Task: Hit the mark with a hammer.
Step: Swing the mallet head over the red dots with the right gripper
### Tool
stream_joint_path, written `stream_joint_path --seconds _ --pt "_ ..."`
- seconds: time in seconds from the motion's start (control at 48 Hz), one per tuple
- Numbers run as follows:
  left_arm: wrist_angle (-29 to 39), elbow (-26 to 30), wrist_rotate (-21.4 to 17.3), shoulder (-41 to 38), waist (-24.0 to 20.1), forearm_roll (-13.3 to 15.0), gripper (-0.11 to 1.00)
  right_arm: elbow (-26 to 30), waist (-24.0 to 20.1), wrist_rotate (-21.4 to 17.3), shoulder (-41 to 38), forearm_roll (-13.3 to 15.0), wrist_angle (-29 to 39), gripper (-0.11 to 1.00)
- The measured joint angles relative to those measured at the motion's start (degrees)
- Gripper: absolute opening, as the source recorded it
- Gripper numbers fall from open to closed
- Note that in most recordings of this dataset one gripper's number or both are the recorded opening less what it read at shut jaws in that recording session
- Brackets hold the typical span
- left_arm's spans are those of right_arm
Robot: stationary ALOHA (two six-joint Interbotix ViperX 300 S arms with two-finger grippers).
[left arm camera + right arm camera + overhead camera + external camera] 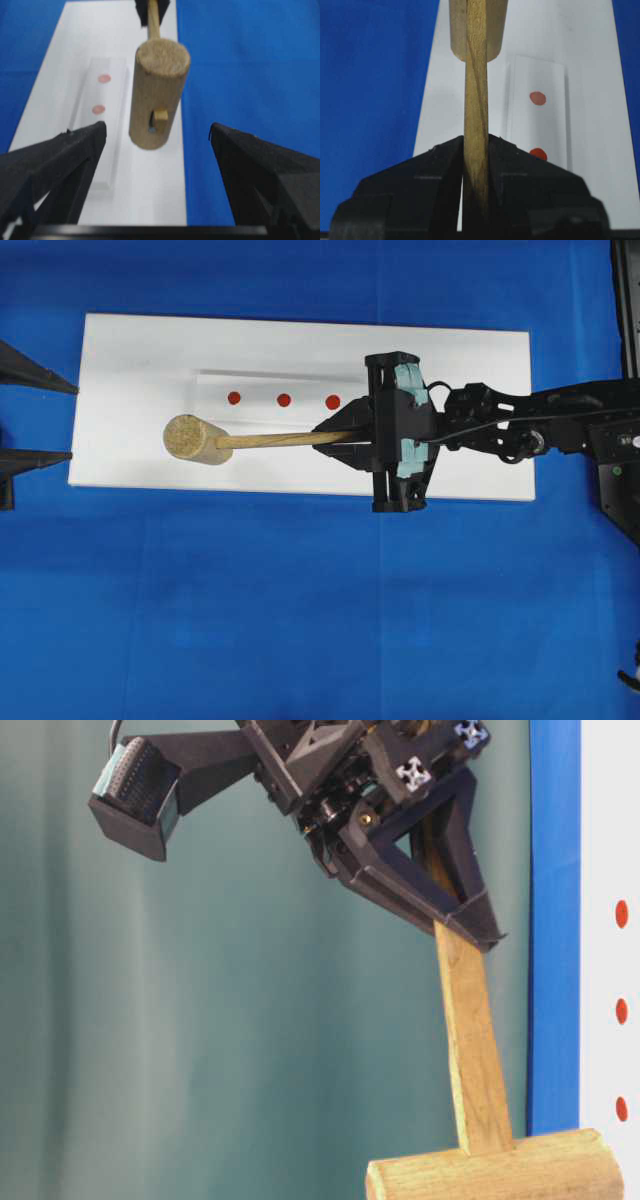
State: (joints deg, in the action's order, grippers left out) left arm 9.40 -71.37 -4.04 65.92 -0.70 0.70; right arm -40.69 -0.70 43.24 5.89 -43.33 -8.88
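The hammer is a tan wooden mallet; its head point(197, 439) lies over the left part of the white board point(300, 340), and its handle point(280, 439) runs right. My right gripper point(335, 435) is shut on the handle's end, seen close up in the right wrist view at the gripper point(476, 142) and the handle point(476, 75). Three red marks point(234, 397) point(284, 399) point(333, 401) sit in a row just behind the handle; the head is in front and left of the leftmost one. My left gripper point(157, 127) stands open at the board's left end, empty, facing the head point(157, 95).
A white raised strip point(537, 115) on the board carries the marks. Blue cloth point(300, 620) covers the table all round the board. The right arm point(540, 425) stretches in from the right edge, over the board's right end.
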Motion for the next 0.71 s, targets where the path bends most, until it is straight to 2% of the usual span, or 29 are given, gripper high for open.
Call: stream_joint_path --seconds 0.375,0.709 --pt "-0.2 -0.2 0.0 -0.4 0.0 0.0 0.81 0.0 6.0 0.3 0.0 0.0 -1.2 0.03" --pt "-0.2 -0.4 0.1 -0.4 0.0 0.0 0.81 -0.3 6.5 0.2 0.0 0.0 -2.0 0.03"
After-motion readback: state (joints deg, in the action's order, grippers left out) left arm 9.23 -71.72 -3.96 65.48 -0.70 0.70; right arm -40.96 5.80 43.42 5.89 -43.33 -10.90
